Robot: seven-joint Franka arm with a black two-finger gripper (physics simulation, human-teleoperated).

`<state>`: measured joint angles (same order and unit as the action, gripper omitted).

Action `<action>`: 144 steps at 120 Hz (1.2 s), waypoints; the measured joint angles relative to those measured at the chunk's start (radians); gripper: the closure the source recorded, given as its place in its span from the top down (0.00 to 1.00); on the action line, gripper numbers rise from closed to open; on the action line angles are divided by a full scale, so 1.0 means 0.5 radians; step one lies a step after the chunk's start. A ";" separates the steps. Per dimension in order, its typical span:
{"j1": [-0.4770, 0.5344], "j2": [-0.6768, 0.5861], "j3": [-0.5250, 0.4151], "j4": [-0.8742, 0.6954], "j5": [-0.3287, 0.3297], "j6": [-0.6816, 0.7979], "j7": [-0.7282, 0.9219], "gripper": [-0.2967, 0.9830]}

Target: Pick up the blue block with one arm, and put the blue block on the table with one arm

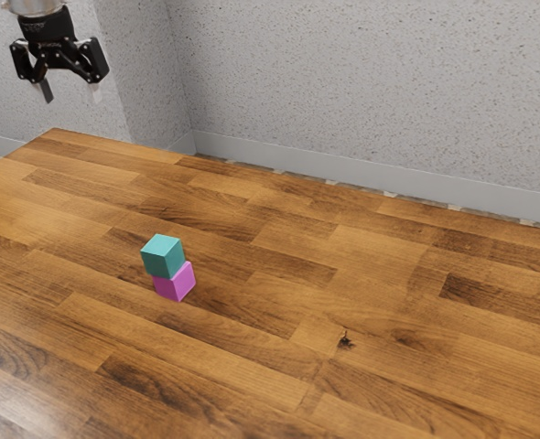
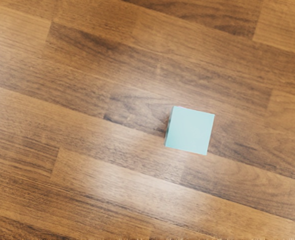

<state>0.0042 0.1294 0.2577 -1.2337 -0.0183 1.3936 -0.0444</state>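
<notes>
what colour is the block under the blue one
The lower block is pinkish purple, best seen in the exterior view.

Arm end (image 1: pixel 37 5): pale, off-white to grey, rounded. Gripper (image 1: pixel 70 95): black, narrow housing (image 1: pixel 46 27) with faint lighter markings (too small to read), chunky angular linkages either side, small round pivots or screws. One slim finger (image 1: pixel 46 91) dark grey, the other (image 1: pixel 94 92) whitish.

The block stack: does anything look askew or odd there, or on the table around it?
The blue block sits twisted on the pink block, their edges out of line. Toward the exterior view's right of them, a small dark mark stands out on the table, perhaps just a knot in the wood.
</notes>
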 joint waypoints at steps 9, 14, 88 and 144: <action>0.000 -0.001 0.000 -0.002 0.002 -0.007 -0.007 0.77; 0.001 -0.003 -0.002 0.036 0.000 -0.008 -0.010 0.77; 0.022 -0.184 -0.145 -0.271 -0.087 0.034 0.139 0.77; -0.009 0.214 -0.055 -0.942 -0.098 0.945 0.064 0.77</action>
<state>-0.0001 0.2366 0.2299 -1.7048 -0.0673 1.8663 -0.0125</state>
